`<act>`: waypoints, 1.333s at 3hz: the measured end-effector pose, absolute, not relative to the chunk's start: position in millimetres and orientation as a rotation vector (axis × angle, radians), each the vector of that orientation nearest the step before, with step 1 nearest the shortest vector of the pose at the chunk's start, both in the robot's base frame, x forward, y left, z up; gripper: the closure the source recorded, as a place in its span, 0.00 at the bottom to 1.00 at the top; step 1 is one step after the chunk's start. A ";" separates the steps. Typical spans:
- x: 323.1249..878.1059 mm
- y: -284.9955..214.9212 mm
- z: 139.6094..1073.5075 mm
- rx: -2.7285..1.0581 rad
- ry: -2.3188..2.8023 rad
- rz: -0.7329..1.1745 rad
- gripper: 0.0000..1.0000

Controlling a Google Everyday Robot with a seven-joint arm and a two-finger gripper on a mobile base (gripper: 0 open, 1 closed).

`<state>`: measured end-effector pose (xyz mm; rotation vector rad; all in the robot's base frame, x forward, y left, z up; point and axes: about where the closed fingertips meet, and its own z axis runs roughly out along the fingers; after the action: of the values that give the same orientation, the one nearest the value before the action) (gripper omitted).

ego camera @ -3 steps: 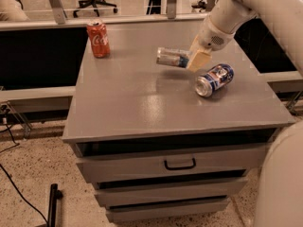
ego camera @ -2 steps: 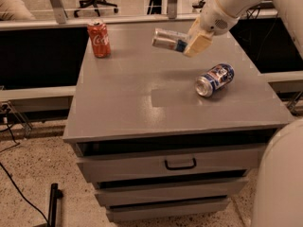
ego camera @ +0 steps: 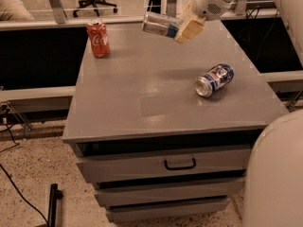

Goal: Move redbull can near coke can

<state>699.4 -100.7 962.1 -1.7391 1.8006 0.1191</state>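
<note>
The slim silver and blue redbull can [ego camera: 158, 24] lies sideways in my gripper [ego camera: 182, 28], held up in the air above the far middle of the grey cabinet top [ego camera: 142, 93]. The gripper is shut on the can's right end, with tan finger pads around it. The red coke can [ego camera: 98, 39] with white script stands upright at the far left corner of the top, well to the left of the held can and apart from it.
A fatter dark-blue can [ego camera: 215, 79] with a red-white logo lies on its side at the right of the top. Drawers with a black handle [ego camera: 180, 164] face me below. My white body [ego camera: 274, 174] fills the lower right.
The gripper has lifted the redbull can off the cabinet top and carried it up and to the left, towards the coke can. The other two cans have not moved.
</note>
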 end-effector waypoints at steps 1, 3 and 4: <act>711.4 -97.9 958.2 -1.727 1.793 0.073 1.00; 757.0 -80.8 952.7 -1.730 1.650 -0.233 1.00; 785.4 -65.3 952.6 -1.720 1.554 -0.385 1.00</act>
<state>785.4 -65.3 952.6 -1.7203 1.5544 -0.3846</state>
